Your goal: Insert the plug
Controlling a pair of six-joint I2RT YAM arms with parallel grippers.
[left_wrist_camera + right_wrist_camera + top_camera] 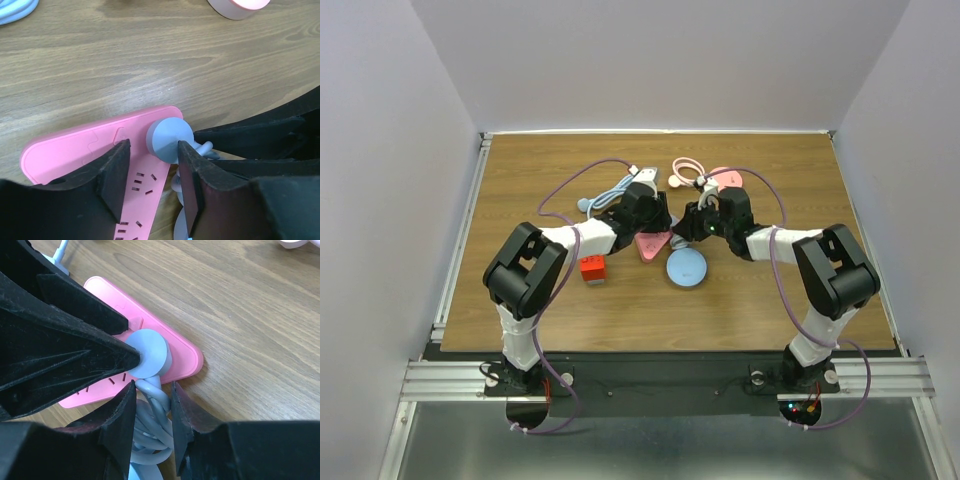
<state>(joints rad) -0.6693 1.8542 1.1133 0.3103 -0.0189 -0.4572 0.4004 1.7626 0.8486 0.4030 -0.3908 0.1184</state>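
black right fingers (pixel 120 425) are closed on the blue cable (pixel 150 390) just behind the plug (pixel 147 352). why there? (jk)

steers the head, i judge. plug sits on the pink strip's (pixel 75 150) end; seated or not, can't tell. left fingers (pixel 116 170) straddle it, parted, one touching, likely steadying it on the counter (pixel 150 60). (mo)

readable text: none is showing in any view.
pink power strip (pixel 70 155): is showing only socket slots, no lettering.
blue plug (pixel 167 142): is showing a plain round cap.
plug cable (pixel 150 390): is carrying no print.
red block (pixel 592 268): is appearing too small to read.
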